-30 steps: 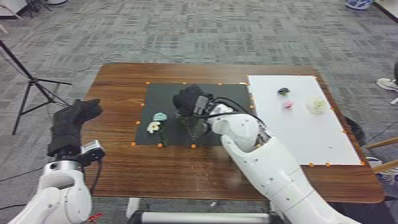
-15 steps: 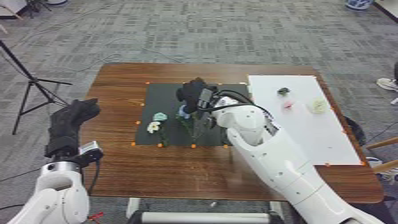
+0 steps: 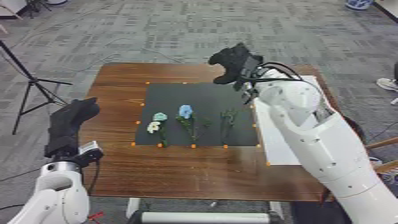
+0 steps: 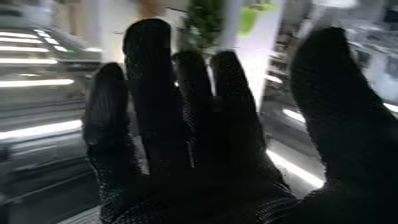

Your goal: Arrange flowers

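Two black-gloved hands are at the table, and the right hand (image 3: pixel 234 62) is above its far edge, right of the middle, in the head view. In the right wrist view this hand (image 4: pixel 209 192) is spread wide, its fingers straight and its thumb well apart from them, with nothing held. Beyond the fingertips there is green foliage (image 4: pixel 204 22), blurred. The left hand (image 3: pixel 67 120) is near the table's left edge, fingers loosely extended and holding nothing.

The flowers lie on the dark mat (image 3: pixel 173 94). On its left part are a pale teal flower (image 3: pixel 160 117) and, just beside it on the nearer side, a white flower (image 3: pixel 153 126). To their right, a blue flower (image 3: pixel 186 111) lies with its green stem toward the robot. Farther right is a green sprig (image 3: pixel 228 119); whether it bears a bloom is too small to tell.

Right of the mat is a white board (image 3: pixel 279 150), partly hidden by the right arm. Orange markers (image 3: pixel 194 146) line the mat's edges on the brown wooden table (image 3: pixel 169 175). Around it spreads grey carpet (image 3: pixel 222 30), with a black tripod (image 3: pixel 33 80) at the left and a blue-and-white pot (image 3: pixel 359 4) at the far right, its contents unclear.
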You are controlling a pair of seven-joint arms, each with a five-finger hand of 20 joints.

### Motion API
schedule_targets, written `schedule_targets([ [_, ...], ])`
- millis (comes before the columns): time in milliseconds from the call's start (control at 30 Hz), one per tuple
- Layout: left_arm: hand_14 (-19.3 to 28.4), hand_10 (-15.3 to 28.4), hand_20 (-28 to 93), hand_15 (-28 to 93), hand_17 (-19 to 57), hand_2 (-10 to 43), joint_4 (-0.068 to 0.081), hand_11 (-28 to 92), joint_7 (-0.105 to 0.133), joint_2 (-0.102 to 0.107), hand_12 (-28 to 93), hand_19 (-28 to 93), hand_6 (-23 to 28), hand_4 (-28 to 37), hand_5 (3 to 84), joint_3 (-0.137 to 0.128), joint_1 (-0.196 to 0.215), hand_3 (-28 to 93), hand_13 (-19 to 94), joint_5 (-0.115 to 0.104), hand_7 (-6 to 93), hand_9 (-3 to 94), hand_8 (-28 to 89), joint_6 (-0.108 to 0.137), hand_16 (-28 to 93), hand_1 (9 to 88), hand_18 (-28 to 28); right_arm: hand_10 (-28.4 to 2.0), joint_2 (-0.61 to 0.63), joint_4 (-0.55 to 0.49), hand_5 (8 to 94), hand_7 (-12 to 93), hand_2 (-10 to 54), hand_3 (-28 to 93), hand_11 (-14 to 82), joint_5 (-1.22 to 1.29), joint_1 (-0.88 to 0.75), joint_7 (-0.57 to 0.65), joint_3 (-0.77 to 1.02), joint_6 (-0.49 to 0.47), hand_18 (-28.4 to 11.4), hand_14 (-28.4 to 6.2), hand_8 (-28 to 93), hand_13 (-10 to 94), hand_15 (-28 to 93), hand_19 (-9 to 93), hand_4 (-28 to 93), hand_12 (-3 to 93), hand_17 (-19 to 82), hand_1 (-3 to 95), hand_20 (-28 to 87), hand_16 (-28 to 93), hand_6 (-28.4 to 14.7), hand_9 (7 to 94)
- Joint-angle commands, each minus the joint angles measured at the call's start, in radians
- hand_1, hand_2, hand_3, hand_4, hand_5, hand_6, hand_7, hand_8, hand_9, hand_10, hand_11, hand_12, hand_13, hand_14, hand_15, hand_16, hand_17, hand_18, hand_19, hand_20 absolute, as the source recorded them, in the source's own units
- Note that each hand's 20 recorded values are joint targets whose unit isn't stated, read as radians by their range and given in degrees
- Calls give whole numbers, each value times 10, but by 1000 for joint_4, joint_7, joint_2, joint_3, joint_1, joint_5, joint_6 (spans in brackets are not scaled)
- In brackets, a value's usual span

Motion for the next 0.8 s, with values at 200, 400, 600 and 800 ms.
schedule_targets([
  [200, 170, 132, 197, 280, 92, 212, -17, 251, -2, -7, 156, 93, -35, -283, 588, -23, 38, 646, 441, -2, 209, 552, -92, 6, -8, 281, 107, -154, 139, 101, 362, 105, -95, 724, 43, -83, -127, 30, 274, -106, -238, -167, -71, 502, 417, 596, -267, 150, 221, 178, 492, 292, -44, 401],
  [400, 169, 130, 198, 279, 93, 212, -19, 252, 5, -7, 156, 91, -35, -283, 589, -25, 46, 647, 441, -5, 211, 553, -92, 2, -8, 280, 106, -126, 129, 130, 409, 135, -95, 740, 55, -90, -188, 15, 315, -84, -238, -159, -80, 528, 425, 613, -271, 150, 228, 198, 501, 293, -28, 450],
  [600, 169, 130, 200, 281, 93, 212, -21, 253, 7, -8, 156, 90, -35, -283, 591, -27, 47, 647, 442, -3, 211, 553, -93, -5, -8, 280, 107, -119, 129, 137, 479, 188, -95, 754, 78, -121, -234, -18, 320, -48, -228, -141, -107, 571, 438, 628, -274, 144, 245, 243, 503, 301, -2, 532],
  [800, 169, 130, 200, 280, 93, 212, -25, 253, 8, -7, 155, 90, -36, -283, 592, -29, 57, 646, 442, -7, 211, 553, -93, -2, -8, 279, 107, -114, 127, 148, 519, 210, -95, 762, 93, -120, -273, -29, 333, -35, -224, -137, -117, 587, 462, 638, -276, 145, 255, 259, 505, 310, 11, 561],
])
